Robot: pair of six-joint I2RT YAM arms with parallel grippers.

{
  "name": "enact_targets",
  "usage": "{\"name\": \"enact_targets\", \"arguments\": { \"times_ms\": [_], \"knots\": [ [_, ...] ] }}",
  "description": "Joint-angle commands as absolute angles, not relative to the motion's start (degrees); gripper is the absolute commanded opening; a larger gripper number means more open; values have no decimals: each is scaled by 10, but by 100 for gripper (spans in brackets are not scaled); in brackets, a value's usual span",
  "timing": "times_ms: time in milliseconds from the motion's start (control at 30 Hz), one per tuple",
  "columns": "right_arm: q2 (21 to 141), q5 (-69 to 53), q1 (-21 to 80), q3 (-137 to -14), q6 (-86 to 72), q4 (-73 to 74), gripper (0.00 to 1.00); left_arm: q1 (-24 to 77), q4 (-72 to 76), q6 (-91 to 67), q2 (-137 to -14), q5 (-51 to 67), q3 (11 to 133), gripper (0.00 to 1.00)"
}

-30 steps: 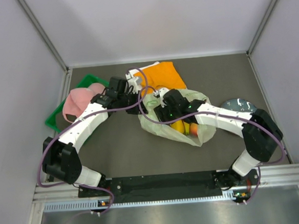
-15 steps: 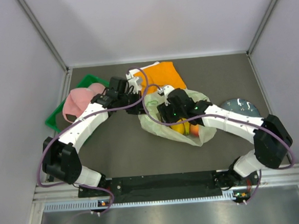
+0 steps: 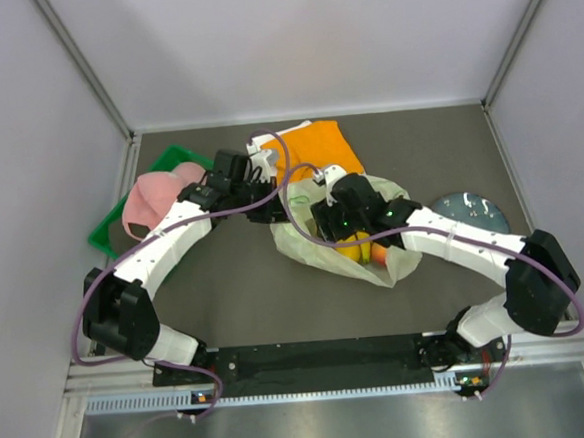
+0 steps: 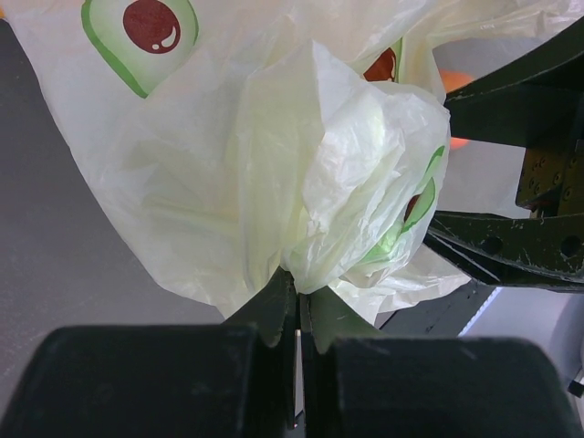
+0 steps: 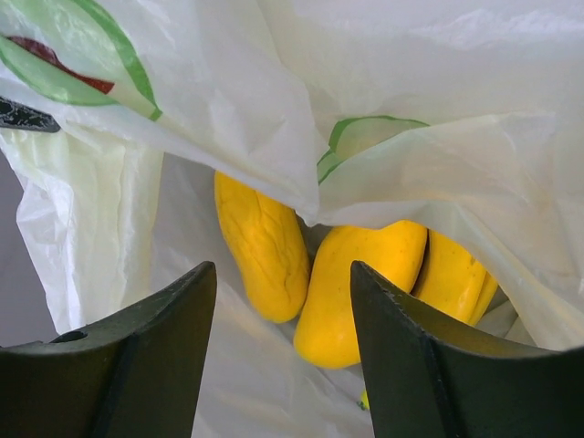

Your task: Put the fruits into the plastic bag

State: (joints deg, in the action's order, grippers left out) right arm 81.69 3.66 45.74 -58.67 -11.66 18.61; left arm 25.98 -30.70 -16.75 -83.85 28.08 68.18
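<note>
Right, the left gripper point(image 4: 297, 306) has its fingers pinched tight on a bunched fold of the plastic bag point(image 4: 274, 155). There's no gap between them, and the film fans out from the tips. Over to the right gripper point(image 5: 281, 274): fingers spread wide, nothing between them, poised at the bag's mouth and looking straight in. There are the fruits point(image 5: 265, 246) inside, three yellow ones side by side under a drooping flap of plastic.

From above, the bag sits crumpled in the middle of the table point(image 3: 237, 293). The left arm has hold of its left edge and the right gripper is over its far-left part. Yellow fruit shows through just near of that gripper, with an orange-red thing point(image 3: 378, 256) beside it on the right. Just far of the bag lies an orange cloth point(image 3: 317, 147). A blue-grey plate point(image 3: 467, 207) sits to the right by the wall. Over on the left, a green tray point(image 3: 112, 227) carries a pink cap point(image 3: 155, 196).
</note>
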Motion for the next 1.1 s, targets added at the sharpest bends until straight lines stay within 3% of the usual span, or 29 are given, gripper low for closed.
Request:
{"name": "enact_targets", "arguments": {
  "times_ms": [0,733,1067],
  "knots": [
    [782,38,467,-591,-122,167,60,260,-301,-163,-821,287,700,0],
    [701,7,467,-608,-137,168,61,262,-301,-163,-824,287,700,0],
    [643,36,467,-678,-169,235,65,262,-301,-163,-823,287,700,0]
  ]
}}
